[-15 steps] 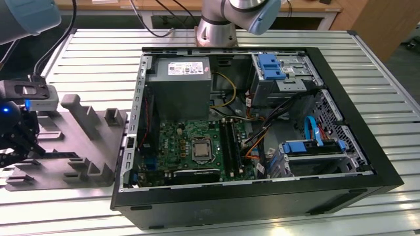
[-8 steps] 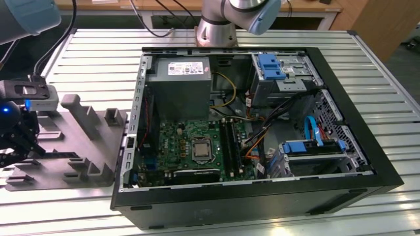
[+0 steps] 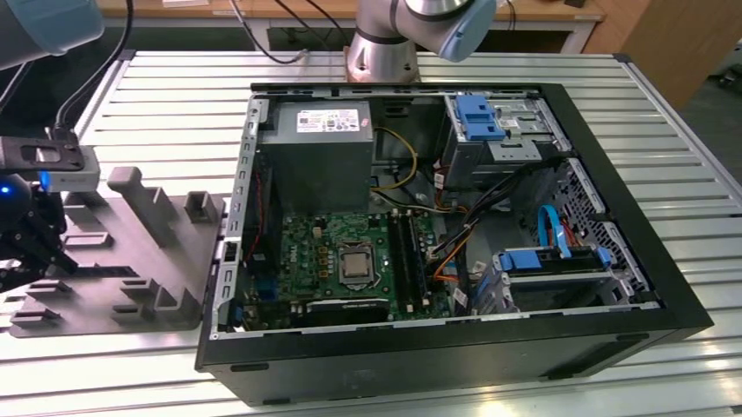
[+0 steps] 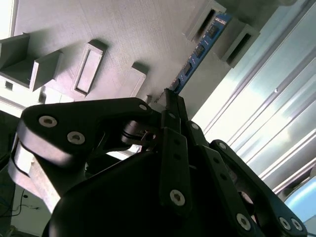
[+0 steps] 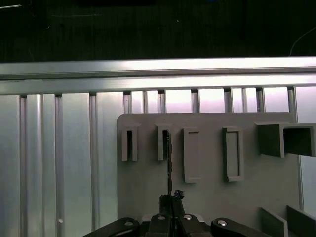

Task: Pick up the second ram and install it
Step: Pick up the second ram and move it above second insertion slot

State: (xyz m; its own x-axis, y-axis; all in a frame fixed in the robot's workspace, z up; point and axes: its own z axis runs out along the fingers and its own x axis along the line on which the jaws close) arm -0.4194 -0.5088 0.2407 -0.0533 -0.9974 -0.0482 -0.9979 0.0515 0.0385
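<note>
Gripper (image 4: 170, 98) is clenched on the ram (image 4: 200, 49). In the second wrist view I see the black fingers (image 4: 174, 106) pinched together on the stick's near end. The blue-green board with its row of dark chips runs away from them, slantwise across the grey holder (image 4: 123, 39). Its far end sits just beside one of the raised slot blocks, and the ribbed metal surface (image 4: 276, 108) shines past that.

The first wrist view gives me the same grasp from another angle. Here the ram (image 5: 169, 168) is edge-on, a thin dark line rising from the gripper (image 5: 171, 200). Its far end lies over the second pocket in the row along the holder (image 5: 212, 197). I cannot tell from either wrist view whether the stick is seated in that pocket or raised clear of it. Beyond the holder's edge lie the surface (image 5: 59, 163) slats and a bright rail.

The exterior view gives me the wider layout. The gripper (image 3: 33, 248) hangs low over the holder (image 3: 151, 261) at that view's far left, with a small blue light glowing on the wrist. The open case (image 3: 406, 365) lies on its side on the surface (image 3: 174, 104), just beside the holder on that view's right. Inside it I can see the green board (image 3: 336, 252) and long dark memory slots (image 3: 406, 252) next to the processor socket. The ram and the gripper are well apart from those slots.
</note>
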